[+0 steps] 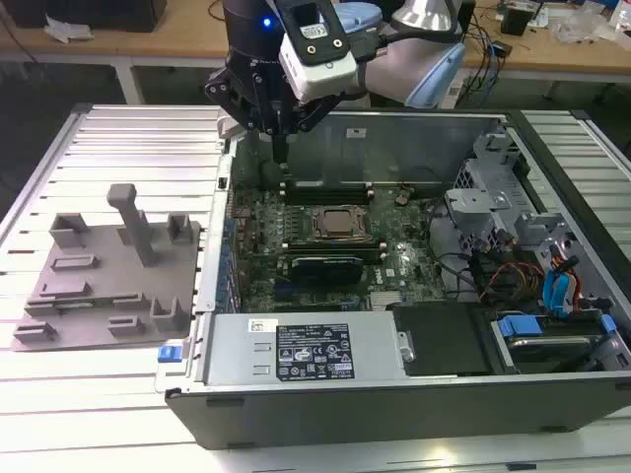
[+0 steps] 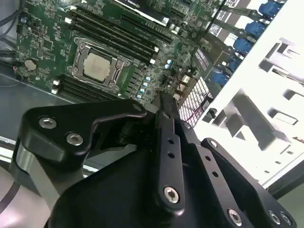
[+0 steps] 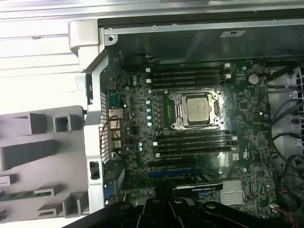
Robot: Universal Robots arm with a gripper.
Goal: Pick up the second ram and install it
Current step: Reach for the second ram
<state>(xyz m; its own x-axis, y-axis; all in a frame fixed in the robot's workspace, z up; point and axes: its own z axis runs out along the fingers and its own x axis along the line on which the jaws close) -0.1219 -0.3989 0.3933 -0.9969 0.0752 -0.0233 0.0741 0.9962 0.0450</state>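
Behind the work area runs a row of pale wooden desks strewn with cables. Closer to me, the slatted, light metal bench carries an open dark grey computer case lying on its side, its green motherboard facing up. On the exterior view's left of the case lies a flat grey plastic fixture tray with raised blocks and slots.

From the exterior view I see my black, linked-finger tool hanging over the far corner of the case at that view's left. It sits just above the end of the long dark memory slots that run beyond the square silver CPU socket. Its fingers look clenched into one narrow tip, and in the second wrist view they read as a single slim black bar. The tip does not touch the board.

In the first wrist view, the second ram, a thin green circuit-board stick, lies in a slot of the grey tray, well apart from the tool and outside the case wall.
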